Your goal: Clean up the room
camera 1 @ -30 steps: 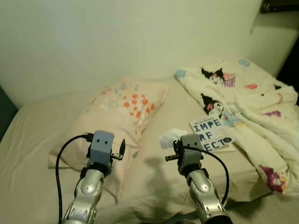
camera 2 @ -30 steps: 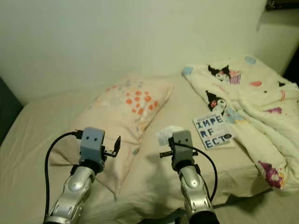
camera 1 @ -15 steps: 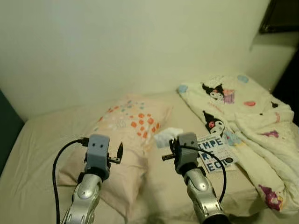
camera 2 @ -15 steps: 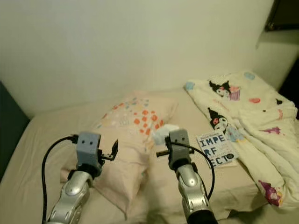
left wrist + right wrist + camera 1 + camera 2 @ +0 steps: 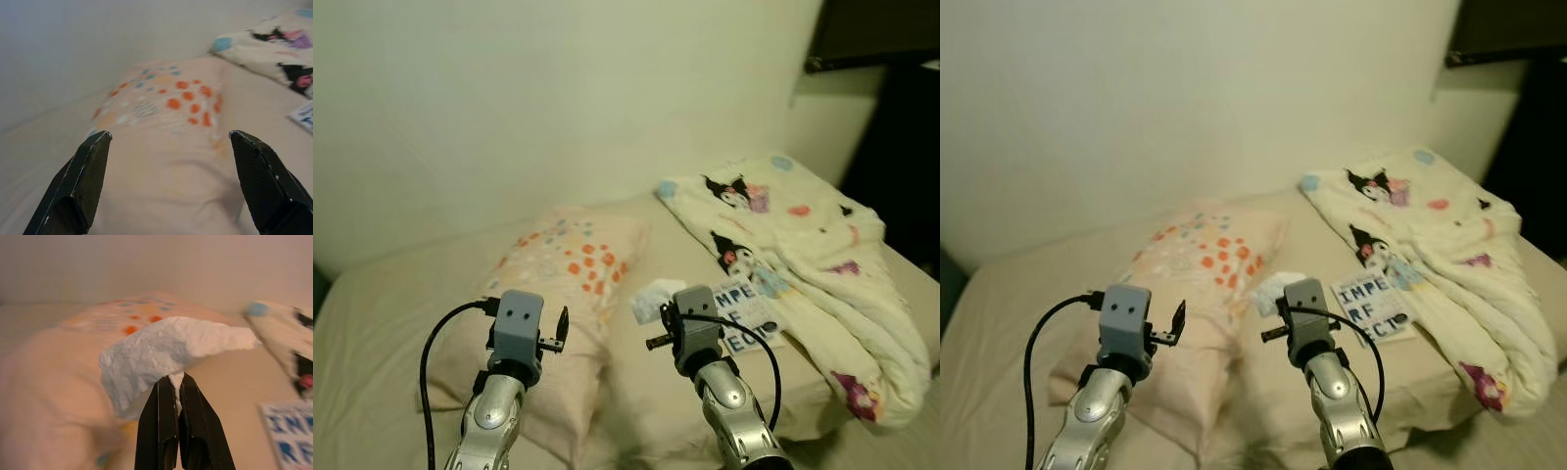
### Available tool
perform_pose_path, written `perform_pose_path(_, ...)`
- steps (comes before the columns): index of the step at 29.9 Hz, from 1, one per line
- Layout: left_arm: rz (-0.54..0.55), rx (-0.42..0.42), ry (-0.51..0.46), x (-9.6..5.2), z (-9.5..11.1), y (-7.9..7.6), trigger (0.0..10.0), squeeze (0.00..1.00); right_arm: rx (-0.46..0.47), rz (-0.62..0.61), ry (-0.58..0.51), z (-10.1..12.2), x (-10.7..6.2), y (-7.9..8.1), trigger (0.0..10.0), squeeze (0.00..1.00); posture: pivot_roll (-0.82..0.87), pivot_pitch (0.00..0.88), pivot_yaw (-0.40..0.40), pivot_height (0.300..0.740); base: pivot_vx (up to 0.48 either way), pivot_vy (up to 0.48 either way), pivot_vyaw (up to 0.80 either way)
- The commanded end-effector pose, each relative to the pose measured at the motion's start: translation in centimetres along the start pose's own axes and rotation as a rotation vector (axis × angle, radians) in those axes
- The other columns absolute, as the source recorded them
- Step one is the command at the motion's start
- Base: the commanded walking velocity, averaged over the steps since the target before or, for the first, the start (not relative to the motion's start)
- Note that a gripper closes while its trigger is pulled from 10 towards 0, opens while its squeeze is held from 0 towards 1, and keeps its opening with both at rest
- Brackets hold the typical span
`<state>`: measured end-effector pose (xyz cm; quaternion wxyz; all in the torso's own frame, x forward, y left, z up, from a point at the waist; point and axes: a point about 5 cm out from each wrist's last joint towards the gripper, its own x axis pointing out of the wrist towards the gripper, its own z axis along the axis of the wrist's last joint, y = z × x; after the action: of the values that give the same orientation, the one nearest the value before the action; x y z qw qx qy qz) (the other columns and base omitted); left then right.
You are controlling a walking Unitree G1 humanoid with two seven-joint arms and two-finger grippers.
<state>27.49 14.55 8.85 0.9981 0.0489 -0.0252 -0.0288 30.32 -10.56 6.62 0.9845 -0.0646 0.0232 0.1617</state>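
Beige sheets cover the wide bed (image 5: 372, 323) that runs up to a pale blank wall (image 5: 558, 108). On it lie a peach pillow with orange and blue spots (image 5: 558, 274) at about ten o'clock from your arms, a cream blanket printed with cartoon figures (image 5: 803, 264) bundled out at two o'clock, and a white book with large blue letters on its cover (image 5: 1371, 304) just beside that blanket.

Your right gripper (image 5: 174, 382) has its black fingers clenched on the edge of a crumpled white tissue (image 5: 166, 352), which is lifted clear of the sheet and hangs ahead of the wrist at twelve o'clock, over the gap between pillow and book. Your left gripper (image 5: 171, 139) is released, fingers spread wide, poised above the pillow and holding nothing.

The pinch looks thin: only a corner of the paper sits between the tips, so keep the squeeze constant and carry it slowly, without sharp wrist turns that could tear it or shake it loose. Keep the tissue high enough to clear the pillow as you turn away from the bed. No bin is visible from here, so you will probably have to look for one before letting go. Hold the left arm where it is, away from the dangling paper.
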Motion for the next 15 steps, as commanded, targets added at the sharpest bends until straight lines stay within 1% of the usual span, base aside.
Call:
perform_pose_path(1,0.000,0.021,0.004,-0.32,-0.20,0.24,10.0,0.00,-0.009,0.026,0.000,0.06,0.04,0.68,10.0,0.00,-0.04,0.021,-0.004,0.740,0.000,0.000,0.80)
perform_pose_path(15,-0.023,0.028,0.012,-0.48,-0.24,-0.14,10.0,0.00,-0.007,0.019,0.013,-0.13,-0.04,0.49,10.0,0.00,-0.04,0.028,-0.002,0.740,0.000,0.000,0.80)
